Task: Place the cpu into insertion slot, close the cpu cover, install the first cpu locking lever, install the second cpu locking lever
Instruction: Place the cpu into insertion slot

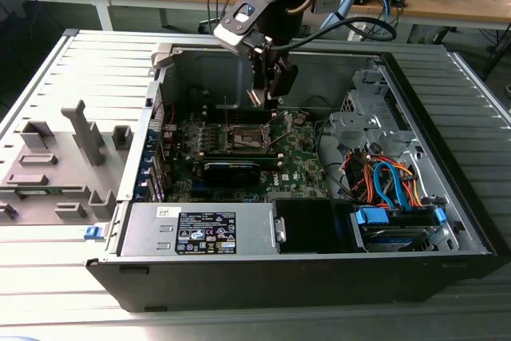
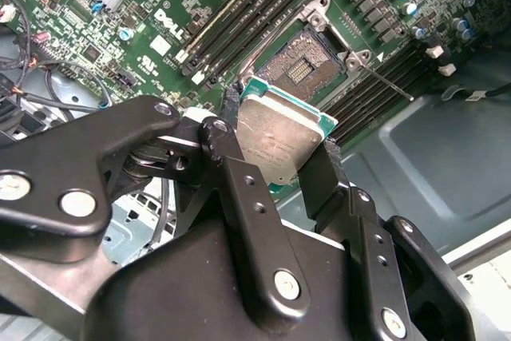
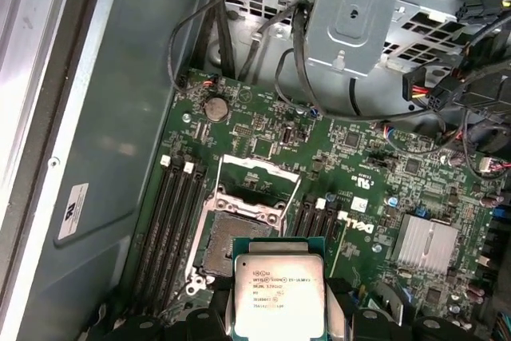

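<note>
Gripper clamped on cpu edges, chip held above board, apart from slot just ahead of it. Cover stands open beyond. Likely needs: keep chip level, square corners to slot, no sliding on contact.

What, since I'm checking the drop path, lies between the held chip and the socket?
Nothing: in both wrist views the chip hangs above the open socket with bare air between them.
</note>
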`<state>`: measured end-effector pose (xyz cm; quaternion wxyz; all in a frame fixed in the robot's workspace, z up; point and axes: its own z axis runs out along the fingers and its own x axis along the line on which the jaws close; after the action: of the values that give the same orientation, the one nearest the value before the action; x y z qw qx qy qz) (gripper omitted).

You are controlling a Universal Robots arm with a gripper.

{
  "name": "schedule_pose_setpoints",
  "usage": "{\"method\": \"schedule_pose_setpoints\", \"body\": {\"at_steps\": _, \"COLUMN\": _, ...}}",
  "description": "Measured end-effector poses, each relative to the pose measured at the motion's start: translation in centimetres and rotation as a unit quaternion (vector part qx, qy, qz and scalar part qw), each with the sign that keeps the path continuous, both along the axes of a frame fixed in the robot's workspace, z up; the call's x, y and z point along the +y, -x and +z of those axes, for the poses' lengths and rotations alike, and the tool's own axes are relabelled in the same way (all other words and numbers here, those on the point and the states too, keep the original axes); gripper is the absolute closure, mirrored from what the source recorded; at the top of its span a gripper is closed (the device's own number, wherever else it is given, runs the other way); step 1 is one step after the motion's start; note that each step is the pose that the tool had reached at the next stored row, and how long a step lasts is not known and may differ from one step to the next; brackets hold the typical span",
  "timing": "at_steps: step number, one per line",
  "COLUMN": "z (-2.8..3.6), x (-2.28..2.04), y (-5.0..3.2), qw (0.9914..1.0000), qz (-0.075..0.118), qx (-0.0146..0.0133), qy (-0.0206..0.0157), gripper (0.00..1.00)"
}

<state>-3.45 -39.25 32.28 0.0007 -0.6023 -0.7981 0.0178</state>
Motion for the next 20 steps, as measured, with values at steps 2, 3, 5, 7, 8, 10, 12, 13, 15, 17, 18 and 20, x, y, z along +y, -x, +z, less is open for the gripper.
{"method": "schedule_pose_setpoints", "body": {"at_steps": 2, "z": 0.00, "x": 0.00, "y": 0.00, "qw": 0.99999, "qz": -0.004, "qx": 0.0000, "qy": 0.0000, "gripper": 0.45}}
{"method": "schedule_pose_setpoints", "body": {"at_steps": 3, "z": -0.01, "x": 0.00, "y": 0.00, "qw": 0.99994, "qz": -0.011, "qx": 0.0000, "qy": 0.0000, "gripper": 0.45}}
{"method": "schedule_pose_setpoints", "body": {"at_steps": 5, "z": -0.01, "x": 0.00, "y": 0.00, "qw": 0.99988, "qz": -0.016, "qx": 0.0000, "qy": 0.0000, "gripper": 0.45}}
{"method": "schedule_pose_setpoints", "body": {"at_steps": 7, "z": -0.02, "x": 0.00, "y": 0.00, "qw": 0.99977, "qz": -0.021, "qx": 0.0000, "qy": 0.0000, "gripper": 0.45}}
{"method": "schedule_pose_setpoints", "body": {"at_steps": 8, "z": -0.02, "x": 0.00, "y": 0.00, "qw": 0.99973, "qz": -0.023, "qx": 0.0000, "qy": 0.0000, "gripper": 0.45}}
{"method": "schedule_pose_setpoints", "body": {"at_steps": 10, "z": -0.03, "x": 0.00, "y": 0.00, "qw": 0.99962, "qz": -0.027, "qx": 0.0000, "qy": 0.0000, "gripper": 0.45}}
{"method": "schedule_pose_setpoints", "body": {"at_steps": 12, "z": -0.04, "x": 0.00, "y": 0.00, "qw": 0.99946, "qz": -0.033, "qx": 0.0000, "qy": 0.0001, "gripper": 0.45}}
{"method": "schedule_pose_setpoints", "body": {"at_steps": 13, "z": -0.04, "x": 0.00, "y": 0.00, "qw": 0.99939, "qz": -0.035, "qx": 0.0000, "qy": 0.0000, "gripper": 0.45}}
{"method": "schedule_pose_setpoints", "body": {"at_steps": 15, "z": -0.05, "x": 0.00, "y": 0.00, "qw": 0.99921, "qz": -0.040, "qx": 0.0000, "qy": 0.0000, "gripper": 0.45}}
{"method": "schedule_pose_setpoints", "body": {"at_steps": 17, "z": -0.05, "x": 0.00, "y": 0.00, "qw": 0.99899, "qz": -0.045, "qx": 0.0000, "qy": 0.0000, "gripper": 0.45}}
{"method": "schedule_pose_setpoints", "body": {"at_steps": 18, "z": -0.06, "x": 0.00, "y": 0.00, "qw": 0.99886, "qz": -0.048, "qx": 0.0000, "qy": 0.0000, "gripper": 0.45}}
{"method": "schedule_pose_setpoints", "body": {"at_steps": 20, "z": -0.06, "x": 0.00, "y": 0.00, "qw": 0.99863, "qz": -0.052, "qx": 0.0000, "qy": 0.0000, "gripper": 0.45}}
